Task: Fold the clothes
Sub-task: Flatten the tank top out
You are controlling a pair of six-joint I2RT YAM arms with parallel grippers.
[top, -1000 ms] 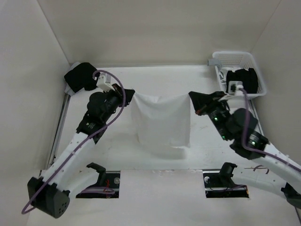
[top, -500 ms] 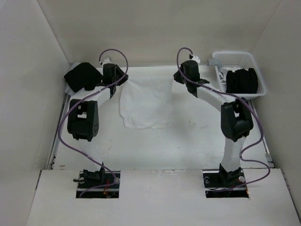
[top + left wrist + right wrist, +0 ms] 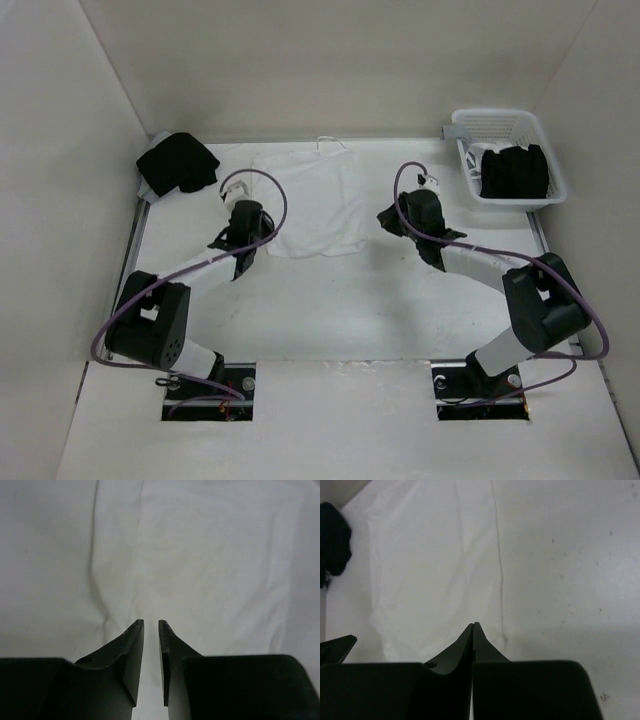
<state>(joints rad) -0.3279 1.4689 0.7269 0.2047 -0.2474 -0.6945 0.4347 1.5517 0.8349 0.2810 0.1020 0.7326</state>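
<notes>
The left end effector [image 3: 151, 623] has its two dark fingers a narrow slit apart, with nothing between them; pale cloth shows through the gap. In the overhead view the left end effector [image 3: 258, 238] sits low at the near left corner of the thin white camisole top with narrow loop straps [image 3: 310, 205], whether touching it or just above I cannot tell. The right end effector [image 3: 474, 625] has its fingers pressed fully together, and no cloth is seen caught between the tips; from above it [image 3: 388, 220] lies just beside the camisole's right edge. The camisole is spread flat on the white bench [image 3: 350, 300], towards the far middle, between the two end effectors. Its straps lie at the far edge [image 3: 335, 146], and soft creases run across it in the left wrist view [image 3: 200, 555]. At the far left corner lies a crumpled heap of black garments [image 3: 177, 163], well apart from the camisole. At the far right stands a white plastic lattice basket [image 3: 500, 116] with a folded black garment [image 3: 515, 172] inside it.
</notes>
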